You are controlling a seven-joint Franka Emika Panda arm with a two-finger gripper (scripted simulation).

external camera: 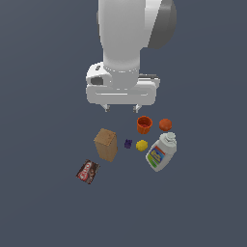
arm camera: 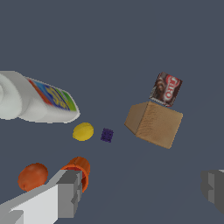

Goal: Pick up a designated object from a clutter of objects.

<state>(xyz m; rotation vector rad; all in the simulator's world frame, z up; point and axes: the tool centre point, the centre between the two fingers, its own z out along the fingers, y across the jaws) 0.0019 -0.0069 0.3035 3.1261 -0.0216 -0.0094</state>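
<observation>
The yellow lump (external camera: pixel 141 145) is a small, roundish, lemon-coloured piece with a faintly knobbly outline, about as big as the orange ball (external camera: pixel 165 125) and far smaller than the brown box (external camera: pixel 106 144); it lies just right of the centre of the exterior frame on the dark grey bench (external camera: pixel 43 202), between the purple piece (external camera: pixel 128 144) on its left and the white labelled bottle (external camera: pixel 161 152) on its right, below the orange cup (external camera: pixel 144 125). In the wrist frame the same lump (arm camera: pixel 83 131) sits left of centre, close beside the purple piece (arm camera: pixel 106 135) and apart from the bottle's base. Counted, there is one of each: one yellow lump, one purple piece, one orange ball, one orange cup standing mouth up, one brown box standing upright, one white bottle standing upright, and one dark red packet (external camera: pixel 88 171) at the lower left. The hand (external camera: pixel 122 107) hangs above the cluster, fingers spread wide and holding nothing, touching none of the items
</observation>
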